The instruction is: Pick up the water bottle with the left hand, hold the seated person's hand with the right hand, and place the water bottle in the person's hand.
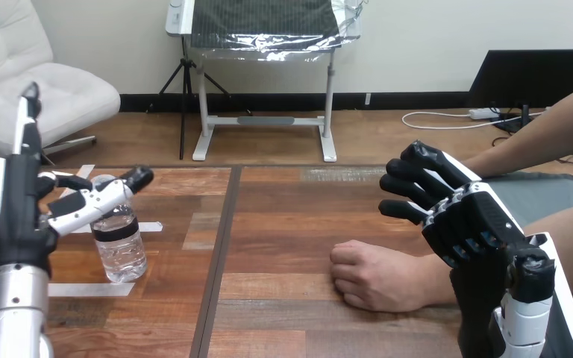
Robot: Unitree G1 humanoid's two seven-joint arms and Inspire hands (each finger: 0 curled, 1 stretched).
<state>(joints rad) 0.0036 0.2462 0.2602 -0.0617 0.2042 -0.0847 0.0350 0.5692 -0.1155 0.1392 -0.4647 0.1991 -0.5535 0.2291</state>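
Barely started tbh: water bottle (121, 250) stands on the worktop (283, 224) at lower left, not yet grasped by the spread left robot hand (15, 209) beside it, while the loosely bent right robot hand (462, 216) grips nothing above the person's hand (377, 276).

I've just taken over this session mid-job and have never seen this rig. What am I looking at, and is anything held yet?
This is a single view from a camera on the robot's head, looking down across a wooden table. The two black-and-white machine parts are the robot's own hands. Its left hand is raised at the view's left with its fingers straight and its thumb stretched out by the top of the bottle. The bottle stands upright on the table, and I see no grip on it. Its right hand hangs over the person's wrist with its fingers loosely bent, holding nothing. The person's hand rests on the table as a fist.
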